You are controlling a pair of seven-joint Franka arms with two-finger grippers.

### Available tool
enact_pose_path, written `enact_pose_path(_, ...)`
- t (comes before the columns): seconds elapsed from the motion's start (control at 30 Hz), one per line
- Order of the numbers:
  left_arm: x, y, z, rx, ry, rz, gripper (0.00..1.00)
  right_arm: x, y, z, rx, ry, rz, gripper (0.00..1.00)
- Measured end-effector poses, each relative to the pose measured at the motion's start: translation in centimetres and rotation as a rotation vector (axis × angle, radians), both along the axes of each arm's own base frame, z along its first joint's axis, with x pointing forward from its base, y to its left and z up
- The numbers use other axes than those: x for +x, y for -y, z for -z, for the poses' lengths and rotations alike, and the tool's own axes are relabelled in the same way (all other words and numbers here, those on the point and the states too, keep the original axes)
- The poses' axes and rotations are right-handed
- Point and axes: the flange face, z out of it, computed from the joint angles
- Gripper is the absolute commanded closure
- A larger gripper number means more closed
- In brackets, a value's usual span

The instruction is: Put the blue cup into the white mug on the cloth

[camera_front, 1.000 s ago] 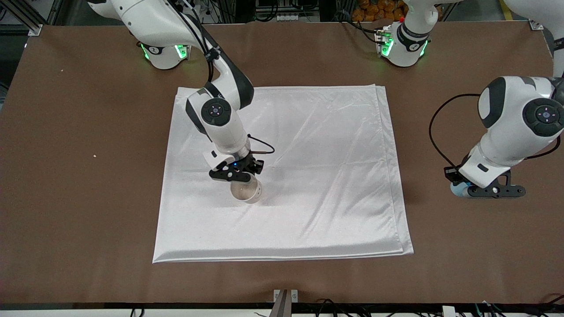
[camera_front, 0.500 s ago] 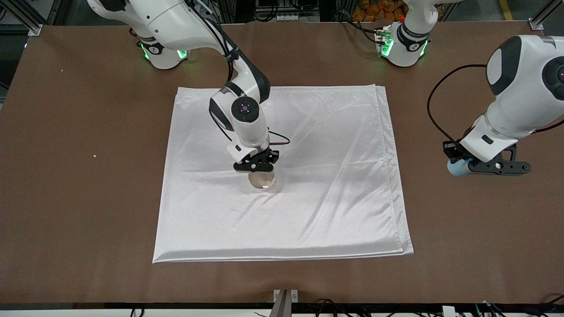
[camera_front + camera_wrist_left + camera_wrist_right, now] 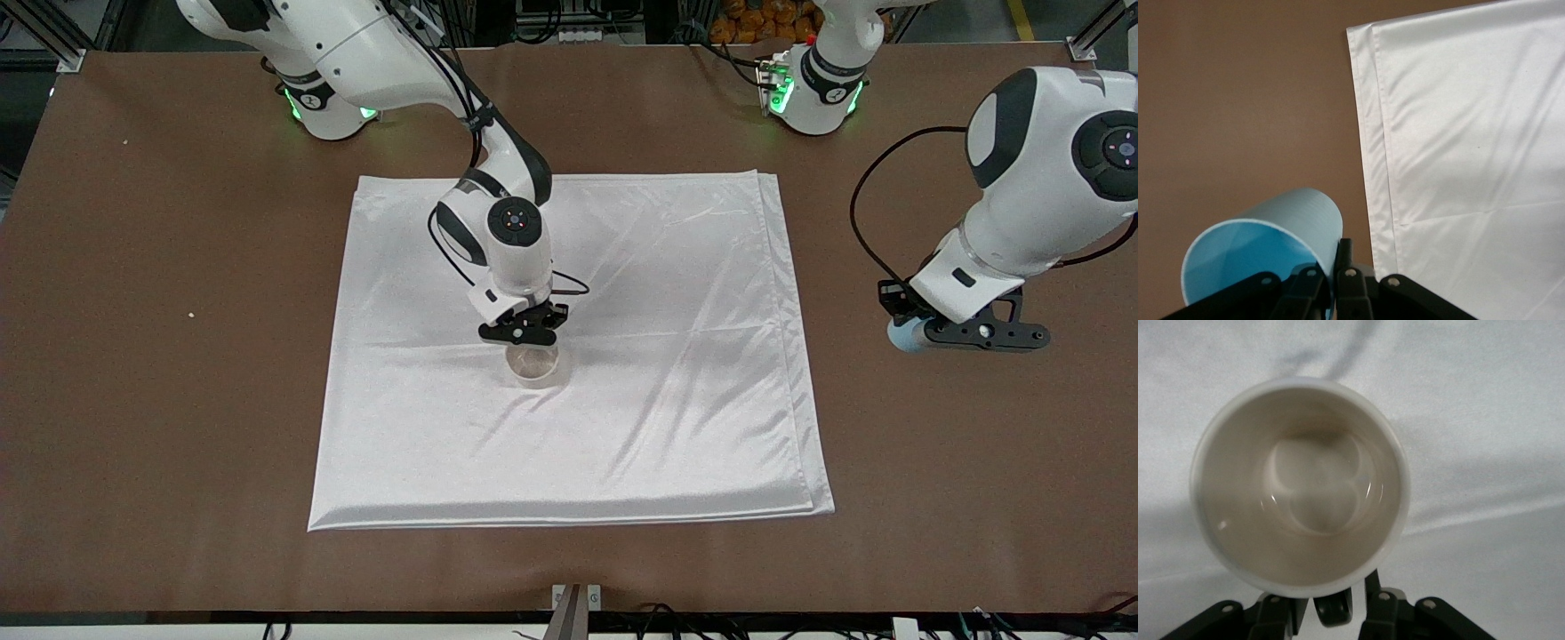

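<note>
While the brown table [image 3: 160,373] fills the front view from edge to edge, the cloth [image 3: 622,444] covers much of its middle, a big white shiny sheet folded double, with creases running across it and its doubled hem showing along the side toward the left arm's end of the table. That same hem also shows in the left wrist view [image 3: 1371,167].

Reaching in from its base at the table's top edge, the right arm has the right gripper [image 3: 524,331] low over the centre of the cloth. It is letting go of the white mug [image 3: 533,364], which stands upright, mouth up; the right wrist view looks straight down into its empty, off-white inside [image 3: 1301,487], with the fingers opening at the mug's black handle [image 3: 1333,611]. The mug's base rests on the cloth.

Over the bare table, between the cloth's edge and the table's edge at the left arm's end, hangs the left gripper [image 3: 925,331]. It is clamped on the blue cup [image 3: 902,334], which lies tilted on its side in the grasp; the left wrist view shows a finger [image 3: 1346,280] against the cup's wall near the open rim [image 3: 1265,260].
</note>
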Motion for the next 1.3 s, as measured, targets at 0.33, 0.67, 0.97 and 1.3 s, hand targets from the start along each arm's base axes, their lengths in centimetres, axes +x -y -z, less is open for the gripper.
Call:
enact_pose_path(0.33,0.1,0.6,-0.7,-0.004,0.013,0.01,1.0,1.2,-0.2,-1.6,0.03,0.028,0.107,0.0)
enact_pose_path(0.67,-0.6,4.7,-3.4,-0.013,0.018,0.079,1.0,4.8,3.7,-7.3,0.011,0.027,0.153,0.0)
enact_pose_path(0.97,-3.1,12.5,-5.2,-0.037,0.031,0.219,1.0,6.7,7.4,-10.6,-0.002,0.02,0.149,0.0)
enact_pose_path(1.3,-7.5,21.9,-5.5,-0.051,0.022,0.395,1.0,7.7,9.4,-10.4,-0.014,0.01,0.114,0.0)
